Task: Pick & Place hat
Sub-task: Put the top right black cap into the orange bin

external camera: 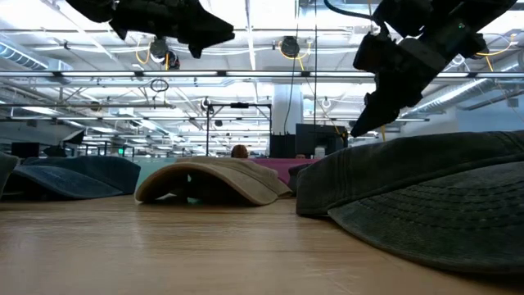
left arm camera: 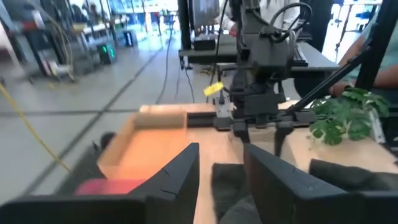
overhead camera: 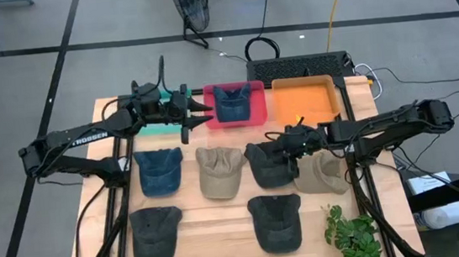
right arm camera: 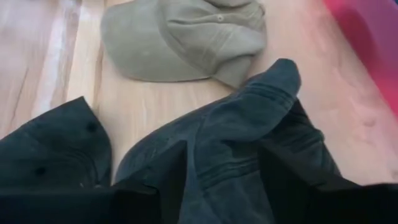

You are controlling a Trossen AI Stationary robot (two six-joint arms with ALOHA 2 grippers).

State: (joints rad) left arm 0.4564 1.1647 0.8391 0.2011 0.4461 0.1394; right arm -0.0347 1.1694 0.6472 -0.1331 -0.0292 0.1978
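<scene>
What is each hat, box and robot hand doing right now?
Blue denim hat: lying inside the pink tray.
Orange tray: nothing in it.
Dark grey hat in the middle row: on the table, right gripper right over it, jaws open.
Left gripper: jaws open, holding nothing, beside the pink tray.
Tan hat: flat on the wooden table, untouched.

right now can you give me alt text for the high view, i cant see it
The right hand hangs over a dark gray cap mid-table, among six caps laid out on the wooden table. The left hand sits open beside a red bin holding a blue cap; an orange bin stands alongside.
</scene>
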